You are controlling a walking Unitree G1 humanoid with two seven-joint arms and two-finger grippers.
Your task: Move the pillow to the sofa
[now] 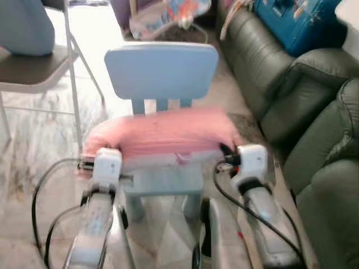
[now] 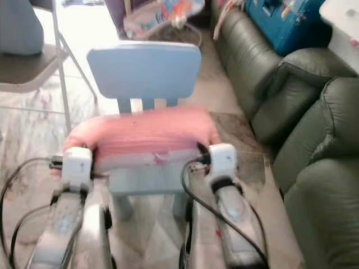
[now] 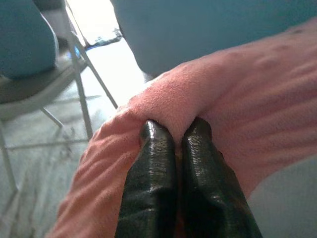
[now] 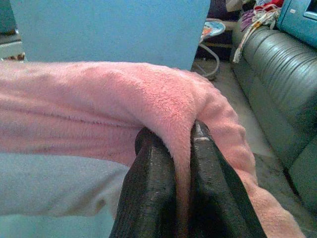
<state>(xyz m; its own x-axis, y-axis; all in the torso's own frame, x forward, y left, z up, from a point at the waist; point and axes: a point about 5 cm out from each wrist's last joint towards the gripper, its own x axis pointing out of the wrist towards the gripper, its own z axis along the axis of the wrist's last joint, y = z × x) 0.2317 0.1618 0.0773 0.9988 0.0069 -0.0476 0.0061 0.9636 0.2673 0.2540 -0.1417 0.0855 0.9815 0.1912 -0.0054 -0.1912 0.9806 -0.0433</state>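
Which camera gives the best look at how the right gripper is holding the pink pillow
The right wrist view: the right gripper has both black fingers pinched shut on a fold of the pink pillow. The eye views show the pillow held whole above the seat of the small blue chair, but that arm's white wrist hides the fingers. The left wrist view shows the left gripper pinching the other end.

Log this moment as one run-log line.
stage: lift | left gripper: pinching pink pillow | right gripper: pinching pillow | pillow above blue chair seat | sofa: right

One pink pillow (image 1: 162, 134), one blue chair (image 1: 161, 73), two end effectors, left (image 3: 176, 136) and right (image 4: 181, 134)
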